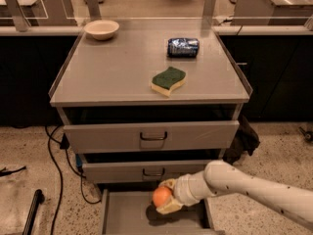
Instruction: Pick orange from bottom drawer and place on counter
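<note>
- One orange [161, 196] is clasped between the fingers of the gripper [167, 200], well above the floor of the open bottom drawer [124, 215], toward its right side.
- Two drawer fronts [195, 135] with dark handles stand above it.
- On the counter [112, 72] are a cream bowl [101, 29] at the far left, a dark can [183, 47] at the far right, and a green sponge [168, 80] nearer, right of centre.

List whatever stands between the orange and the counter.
The end effector holds the orange over the bottom drawer. The middle drawer and top drawer, both part open, stand between it and the counter; a sponge lies near the counter's front edge.
</note>
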Tool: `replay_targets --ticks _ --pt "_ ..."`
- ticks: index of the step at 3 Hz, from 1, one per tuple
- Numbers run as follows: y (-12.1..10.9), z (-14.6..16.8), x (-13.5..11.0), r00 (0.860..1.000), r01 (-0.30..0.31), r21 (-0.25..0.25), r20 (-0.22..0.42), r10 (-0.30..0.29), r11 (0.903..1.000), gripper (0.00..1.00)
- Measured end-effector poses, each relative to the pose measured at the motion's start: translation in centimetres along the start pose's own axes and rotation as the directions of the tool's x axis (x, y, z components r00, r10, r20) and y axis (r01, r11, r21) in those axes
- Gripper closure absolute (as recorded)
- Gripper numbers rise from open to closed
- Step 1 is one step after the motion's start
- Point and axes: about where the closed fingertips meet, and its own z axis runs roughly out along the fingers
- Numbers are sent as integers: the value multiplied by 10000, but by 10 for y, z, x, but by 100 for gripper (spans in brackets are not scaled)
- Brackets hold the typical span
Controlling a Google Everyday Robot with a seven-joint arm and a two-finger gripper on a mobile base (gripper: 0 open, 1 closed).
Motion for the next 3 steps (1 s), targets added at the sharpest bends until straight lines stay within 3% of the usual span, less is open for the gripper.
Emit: replay_targets --ticks 1,3 --pt "-14 -25 -20 9982 537 405 -292 -525 9977 100" --pt "-15 -36 -29 9982 573 481 -209 -564 9972 100"
